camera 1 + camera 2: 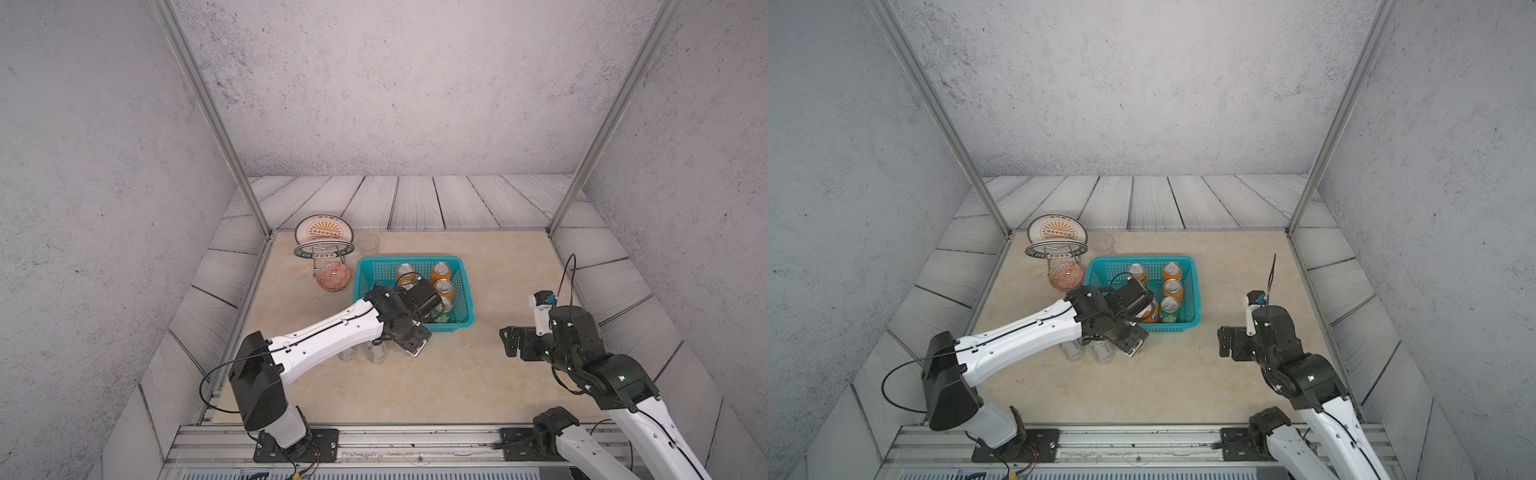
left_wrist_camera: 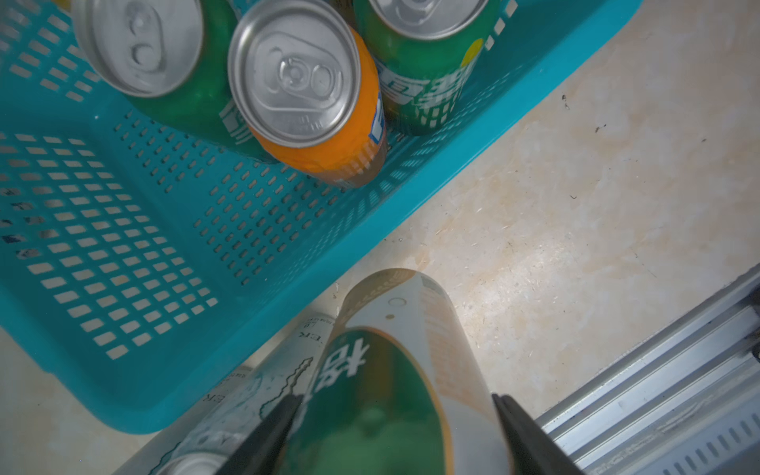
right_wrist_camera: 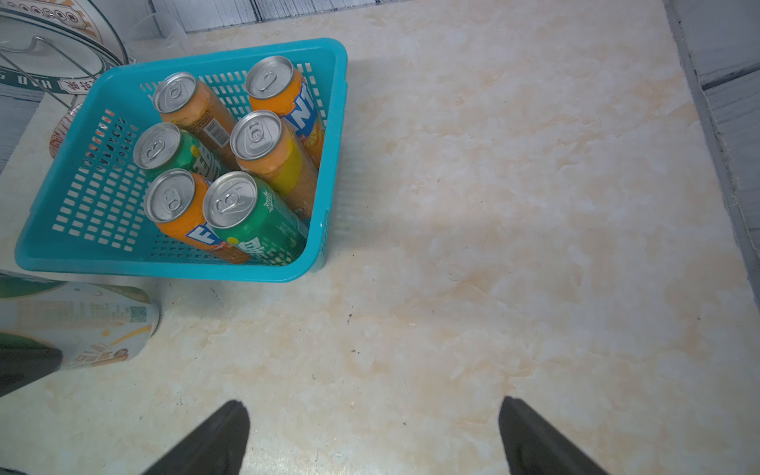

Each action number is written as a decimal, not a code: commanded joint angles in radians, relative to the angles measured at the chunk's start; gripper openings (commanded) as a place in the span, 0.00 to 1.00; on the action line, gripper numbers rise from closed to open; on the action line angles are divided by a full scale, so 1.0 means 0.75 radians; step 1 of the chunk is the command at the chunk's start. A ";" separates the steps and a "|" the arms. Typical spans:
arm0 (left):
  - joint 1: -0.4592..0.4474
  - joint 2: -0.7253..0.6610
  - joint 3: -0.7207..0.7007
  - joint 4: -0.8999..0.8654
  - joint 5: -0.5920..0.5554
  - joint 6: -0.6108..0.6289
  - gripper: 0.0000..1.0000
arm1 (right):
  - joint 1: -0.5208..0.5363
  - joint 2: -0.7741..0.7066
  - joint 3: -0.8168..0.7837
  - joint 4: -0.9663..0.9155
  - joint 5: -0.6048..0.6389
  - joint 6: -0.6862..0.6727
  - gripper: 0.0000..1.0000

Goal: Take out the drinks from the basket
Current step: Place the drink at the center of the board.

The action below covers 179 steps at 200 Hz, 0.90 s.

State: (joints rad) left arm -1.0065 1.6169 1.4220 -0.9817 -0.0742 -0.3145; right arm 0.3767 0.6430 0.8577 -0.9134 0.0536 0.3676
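Left of centre in both top views, a plate rack (image 1: 324, 243) stands at the back of the table (image 1: 457, 374). Below it in the frame, two silver-white cans (image 1: 347, 354) (image 1: 379, 353) stand on the table, partly hidden under my left arm. My left pincer (image 2: 395, 397) is closed partway on a green and white can (image 2: 411, 320), with one finger against each side. This can is outside the basket, just beside the silver-white pair, at the bottom of the left wrist frame. I cannot tell whether its base touches the table. The basket (image 1: 409, 259) sits mid-frame in the top views, and six cans (image 3: 242, 199) stand upright in its right half: four orange, two green. Right of the basket and well apart from it, my right pincer (image 3: 374, 403) hangs over the table, jaws spread wide, holding nothing.
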 commanded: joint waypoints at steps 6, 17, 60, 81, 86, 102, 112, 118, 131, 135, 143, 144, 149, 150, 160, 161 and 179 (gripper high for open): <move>-0.005 0.037 0.008 0.042 -0.009 -0.001 0.63 | 0.003 -0.013 -0.009 -0.018 -0.007 0.020 0.99; -0.006 0.053 0.004 0.051 -0.008 0.002 0.63 | 0.005 -0.013 -0.007 -0.018 -0.008 0.021 0.99; -0.004 0.101 -0.034 0.112 -0.030 -0.002 0.64 | 0.004 -0.013 -0.014 -0.017 -0.006 0.023 0.99; -0.004 0.136 -0.045 0.127 -0.040 -0.002 0.64 | 0.003 -0.013 -0.013 -0.017 -0.008 0.022 0.99; -0.004 0.145 -0.047 0.125 -0.043 -0.002 0.64 | 0.005 -0.015 -0.014 -0.017 -0.008 0.023 0.99; -0.005 0.164 -0.056 0.122 -0.062 -0.006 0.65 | 0.004 -0.016 -0.013 -0.019 -0.008 0.022 0.99; -0.004 0.171 -0.065 0.130 -0.069 -0.007 0.65 | 0.005 -0.017 -0.014 -0.018 -0.008 0.023 0.99; -0.005 0.173 -0.073 0.136 -0.072 -0.008 0.65 | 0.003 -0.017 -0.016 -0.017 -0.008 0.024 0.99; -0.002 0.177 -0.085 0.153 -0.074 -0.011 0.65 | 0.005 -0.014 -0.017 -0.015 -0.008 0.023 0.99; -0.002 0.178 -0.089 0.156 -0.073 -0.014 0.65 | 0.005 -0.013 -0.017 -0.015 -0.008 0.023 0.99; -0.002 0.183 -0.092 0.161 -0.074 -0.014 0.65 | 0.005 -0.011 -0.017 -0.015 -0.008 0.023 0.99; -0.002 0.183 -0.093 0.161 -0.075 -0.014 0.65 | 0.005 -0.011 -0.018 -0.014 -0.008 0.022 0.99; -0.002 0.188 -0.096 0.164 -0.074 -0.014 0.66 | 0.004 -0.009 -0.017 -0.015 -0.009 0.023 0.99; -0.002 0.188 -0.096 0.164 -0.073 -0.014 0.66 | 0.004 -0.009 -0.017 -0.015 -0.009 0.022 0.99; -0.001 0.193 -0.098 0.169 -0.071 -0.014 0.66 | 0.004 -0.008 -0.018 -0.014 -0.009 0.023 0.99; -0.002 0.192 -0.098 0.168 -0.071 -0.014 0.66 | 0.005 -0.007 -0.018 -0.015 -0.009 0.022 0.99; -0.001 0.195 -0.109 0.186 -0.059 -0.016 0.67 | 0.004 -0.012 -0.017 -0.015 -0.008 0.022 0.99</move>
State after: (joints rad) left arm -1.0065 1.7611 1.3449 -0.8711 -0.1017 -0.3187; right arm 0.3767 0.6418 0.8566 -0.9165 0.0536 0.3740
